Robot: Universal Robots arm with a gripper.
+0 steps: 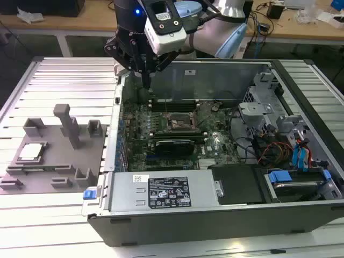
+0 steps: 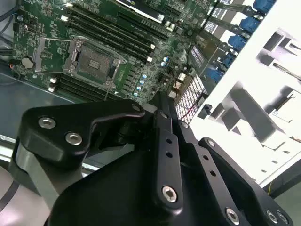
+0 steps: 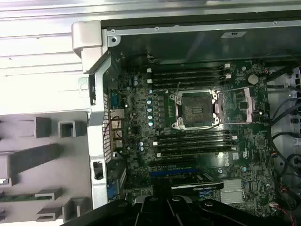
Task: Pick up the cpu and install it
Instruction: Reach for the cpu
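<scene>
Your gripper (image 1: 146, 80) hangs with its black fingers drawn together on nothing, above the far corner of the open steel computer case (image 1: 215, 220) on the exterior view's left. The cpu (image 1: 31, 152), a flat square with a pale silvery top, lies well apart from it, near the outer edge of the grey moulded fixture plate (image 1: 59, 158) beside the case. A dark, metal-framed square socket (image 3: 195, 109) sits on the green motherboard (image 3: 136, 127).

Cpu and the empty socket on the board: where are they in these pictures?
cpu (image 1: 30, 152): exterior view, middle of its pale metal top.
socket (image 3: 195, 109): first wrist view, its dark centre inside the metal frame.
</scene>
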